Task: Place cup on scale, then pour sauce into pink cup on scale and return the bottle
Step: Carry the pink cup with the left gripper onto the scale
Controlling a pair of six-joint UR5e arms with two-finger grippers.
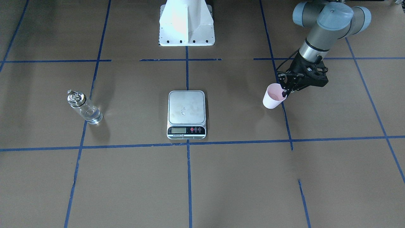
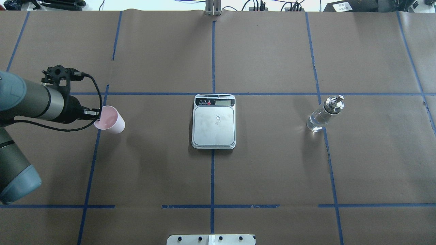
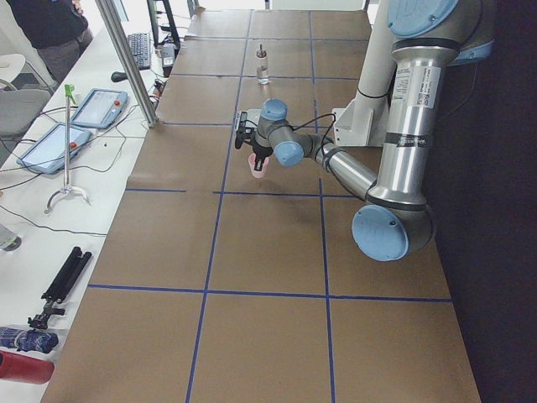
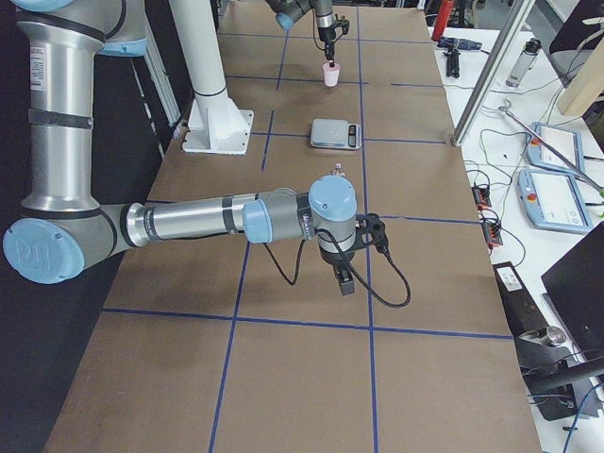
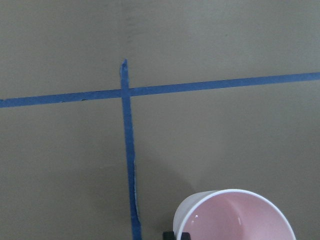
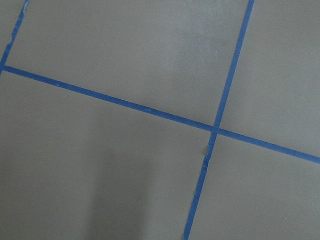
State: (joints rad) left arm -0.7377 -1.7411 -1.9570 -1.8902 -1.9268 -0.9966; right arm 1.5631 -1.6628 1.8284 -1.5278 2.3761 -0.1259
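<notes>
The pale pink cup (image 1: 272, 98) (image 2: 111, 119) is over the brown table on the robot's left side, well apart from the scale. My left gripper (image 1: 284, 92) (image 2: 98, 114) is shut on the cup's rim, one finger inside it; the left wrist view shows the pink inside of the cup (image 5: 235, 220) at the bottom edge. The silver scale (image 1: 186, 107) (image 2: 214, 124) sits at the table's middle with a few droplets on its platform. The clear glass bottle (image 1: 84, 109) (image 2: 321, 116) with colourless sauce stands upright on the robot's right side. My right gripper (image 4: 345, 284) hangs over bare table; I cannot tell its state.
Blue tape lines grid the brown table. The white robot base (image 1: 186, 25) stands behind the scale. A side bench with tablets (image 3: 99, 107) and cables runs along the far edge, and a person (image 3: 50, 21) stands by it.
</notes>
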